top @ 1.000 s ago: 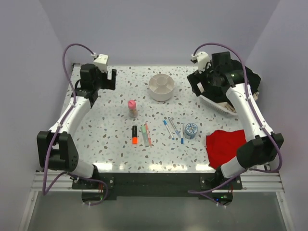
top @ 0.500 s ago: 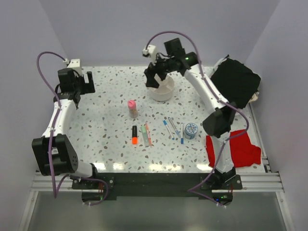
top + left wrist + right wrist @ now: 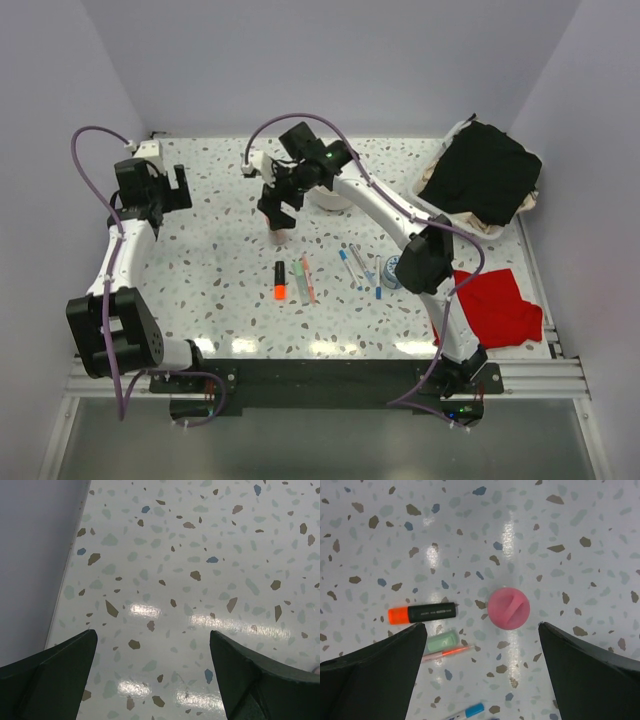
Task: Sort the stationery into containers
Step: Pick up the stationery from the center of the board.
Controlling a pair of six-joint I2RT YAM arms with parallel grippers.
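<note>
At the far middle of the speckled counter (image 3: 220, 300), the round white bowl (image 3: 331, 204) is mostly hidden behind the right arm, so its compartments and any contents cannot be made out. All the stationery in view lies loose on the counter. The pink-capped stubby stick (image 3: 507, 608) stands upright just in front of the bowl, beneath the right arm's fingers (image 3: 370, 675), which are spread wide and hold nothing. Nearer lie the orange-and-black highlighter (image 3: 422, 613), the thin pink and green pens (image 3: 303, 280) side by side, and the slim blue-and-white pens (image 3: 358, 268) further right. The left arm's fingers (image 3: 50, 675), also wide and empty, hang over the counter's far left.
</note>
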